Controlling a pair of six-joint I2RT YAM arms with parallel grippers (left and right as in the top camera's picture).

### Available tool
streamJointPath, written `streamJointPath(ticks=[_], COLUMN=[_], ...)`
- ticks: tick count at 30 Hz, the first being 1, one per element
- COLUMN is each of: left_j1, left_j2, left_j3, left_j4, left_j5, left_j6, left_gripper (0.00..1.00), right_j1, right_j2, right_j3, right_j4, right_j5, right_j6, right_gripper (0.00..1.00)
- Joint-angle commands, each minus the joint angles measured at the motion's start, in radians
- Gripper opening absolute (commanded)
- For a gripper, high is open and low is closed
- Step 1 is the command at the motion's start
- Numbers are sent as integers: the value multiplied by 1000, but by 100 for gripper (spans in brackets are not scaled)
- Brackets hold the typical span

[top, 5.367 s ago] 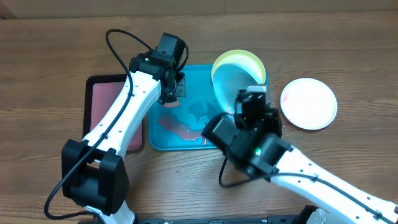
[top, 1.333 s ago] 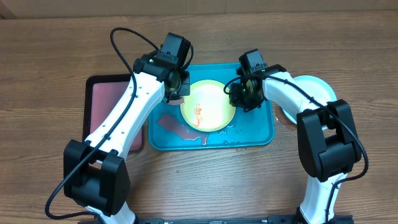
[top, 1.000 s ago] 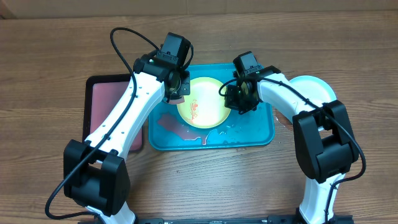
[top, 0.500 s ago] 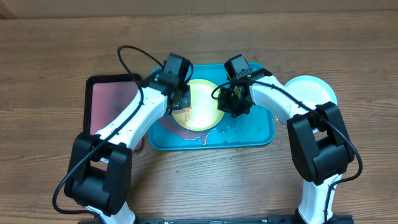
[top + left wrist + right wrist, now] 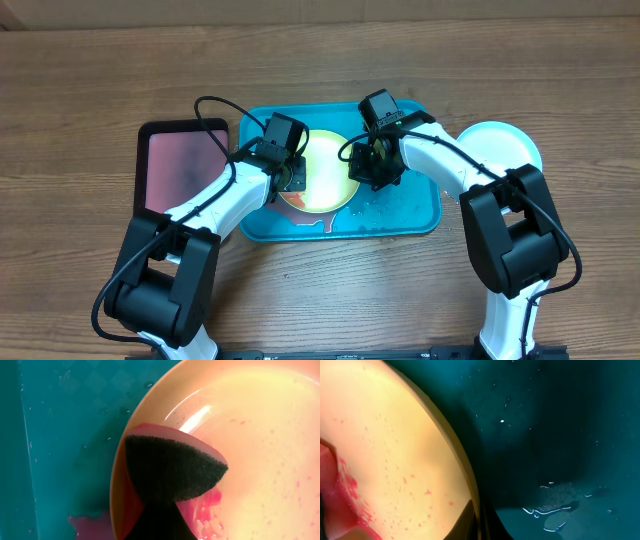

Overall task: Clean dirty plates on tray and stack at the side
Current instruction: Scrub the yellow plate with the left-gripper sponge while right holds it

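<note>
The yellow-green plate [image 5: 322, 165] lies in the turquoise tray [image 5: 410, 205], with red smears on it. My left gripper [image 5: 292, 180] is shut on a pink sponge with a dark scouring face [image 5: 170, 472] and presses it on the plate's left part [image 5: 260, 435], beside a red smear [image 5: 207, 505]. My right gripper [image 5: 370, 172] is shut on the plate's right rim [image 5: 476, 515]. The plate's inside [image 5: 395, 450] is speckled red. A pale plate [image 5: 505, 145] sits on the table to the right of the tray, partly hidden by my right arm.
A black-rimmed tray with a pinkish inside [image 5: 180, 165] stands left of the turquoise tray. A red puddle [image 5: 92, 525] lies on the tray floor by the plate's left edge, and water drops [image 5: 550, 507] lie on its right part.
My right gripper has slid the yellow-green plate leftward on the tray. My left gripper has come down and forward, bringing the sponge onto the plate's left part.
</note>
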Motion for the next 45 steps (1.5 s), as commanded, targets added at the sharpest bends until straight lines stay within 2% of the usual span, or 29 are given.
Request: streamJointPath(ticks=[1, 5, 8, 13, 15, 20, 27, 29, 32, 36, 42, 44, 45], left_j1=[0, 0, 0, 3, 3, 3, 4, 4, 4, 2, 9, 8, 6], left_j2=[55, 103, 122, 117, 116, 117, 118, 118, 118, 118, 118, 118, 118], left_j3=[-27, -27, -27, 5, 33, 70, 70, 70, 70, 70, 70, 70, 70], left_j4=[3, -5, -8, -37, -50, -3, 12, -11, -56, -132, -179, -185, -185], left_j5=[31, 188, 379, 501, 506, 331, -305, -357, -343, -201, 514, 686, 723], left_j6=[20, 51, 153, 281, 312, 280, -8, -47, -72, -46, 318, 409, 431], left_gripper=[4, 4, 4, 4, 4, 4, 4, 4, 4, 4, 4, 4, 4], right_j1=[39, 85, 107, 113, 113, 113, 113, 113, 112, 111, 99, 92, 88], right_j2=[14, 14, 14, 14, 14, 14, 14, 14, 14, 14, 17, 23, 28], right_j3=[12, 12, 12, 12, 12, 12, 12, 12, 12, 12, 12, 12, 12], right_j4=[-4, -2, 5, 4, 4, 4, 3, 3, 3, -4, -9, -3, -2], right_j5=[9, 11, 11, 22, 22, 22, 22, 26, 26, 22, -43, -67, -78], right_j6=[3, 3, 3, 3, 3, 3, 3, 3, 3, 4, 4, 3, 3], right_gripper=[4, 4, 4, 4, 4, 4, 4, 4, 4, 4, 4, 4, 4])
